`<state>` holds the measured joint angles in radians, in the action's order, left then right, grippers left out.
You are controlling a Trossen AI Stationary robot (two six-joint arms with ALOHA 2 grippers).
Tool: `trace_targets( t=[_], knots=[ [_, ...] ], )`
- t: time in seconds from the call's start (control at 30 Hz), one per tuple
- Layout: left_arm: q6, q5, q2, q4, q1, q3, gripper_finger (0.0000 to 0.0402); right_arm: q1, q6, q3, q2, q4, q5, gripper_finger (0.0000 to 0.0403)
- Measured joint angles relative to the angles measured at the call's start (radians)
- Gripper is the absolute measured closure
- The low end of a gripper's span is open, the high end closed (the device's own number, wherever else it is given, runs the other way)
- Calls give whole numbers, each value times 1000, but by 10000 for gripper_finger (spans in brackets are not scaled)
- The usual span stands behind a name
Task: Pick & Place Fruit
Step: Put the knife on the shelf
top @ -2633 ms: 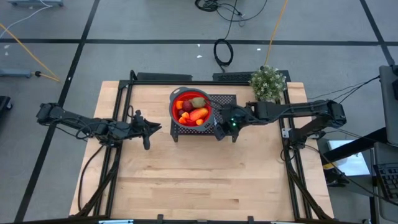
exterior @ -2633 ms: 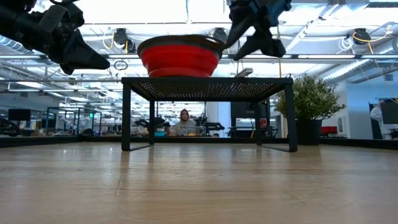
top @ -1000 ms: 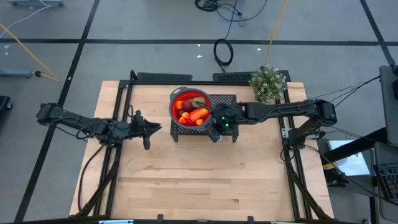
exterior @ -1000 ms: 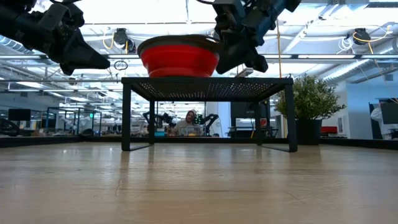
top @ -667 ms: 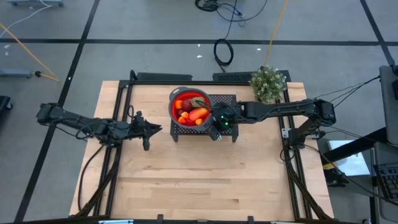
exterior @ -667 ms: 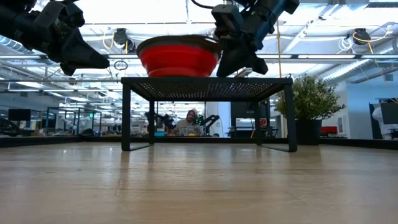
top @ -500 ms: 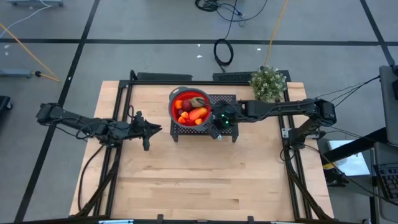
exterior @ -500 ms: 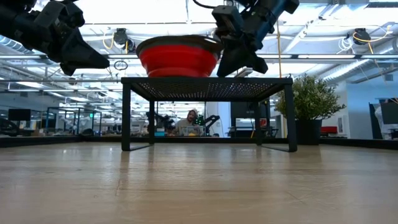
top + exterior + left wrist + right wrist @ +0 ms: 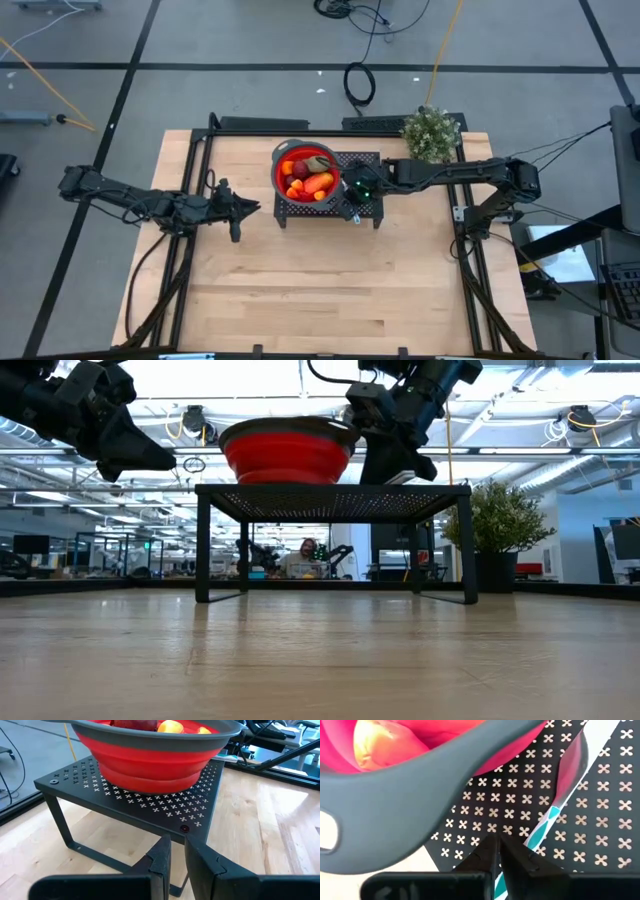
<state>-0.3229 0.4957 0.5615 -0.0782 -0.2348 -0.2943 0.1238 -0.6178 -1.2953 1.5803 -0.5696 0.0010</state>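
Edging closer to red bowl (image 9: 306, 171), right gripper (image 9: 353, 203) shut, left gripper (image 9: 236, 208) unmoved

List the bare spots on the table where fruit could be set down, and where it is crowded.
Free: the wooden table in front of the black perforated stand, and the strip between the stand and the left gripper. Crowded: the stand top, taken by the red bowl of fruit, a knife and the right gripper.

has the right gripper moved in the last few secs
Yes. In the high view the right gripper has slid toward the red bowl, now beside its rim over the black rack.
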Motion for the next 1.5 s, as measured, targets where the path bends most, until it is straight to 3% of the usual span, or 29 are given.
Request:
trace_targets(
  t=[0.6, 0.93, 1.1, 1.3, 1.5],
  knots=[
    [-1, 0, 0, 1, 0, 0, 350, 6, 0, 0, -6, -41, 50, 385],
    [-20, -1, 0, 3, 0, 0, 350, 6, 2, -1, -74, -28, 50, 385],
    [-22, -1, 0, 5, 0, 0, 350, 6, 2, 0, -134, -103, 53, 385],
    [-23, -1, 0, 6, 0, 0, 350, 6, 46, 0, -197, -322, 50, 398],
    [-27, -1, 0, 7, 0, 0, 350, 5, 135, 0, -218, -300, -7, 395]
  ],
)
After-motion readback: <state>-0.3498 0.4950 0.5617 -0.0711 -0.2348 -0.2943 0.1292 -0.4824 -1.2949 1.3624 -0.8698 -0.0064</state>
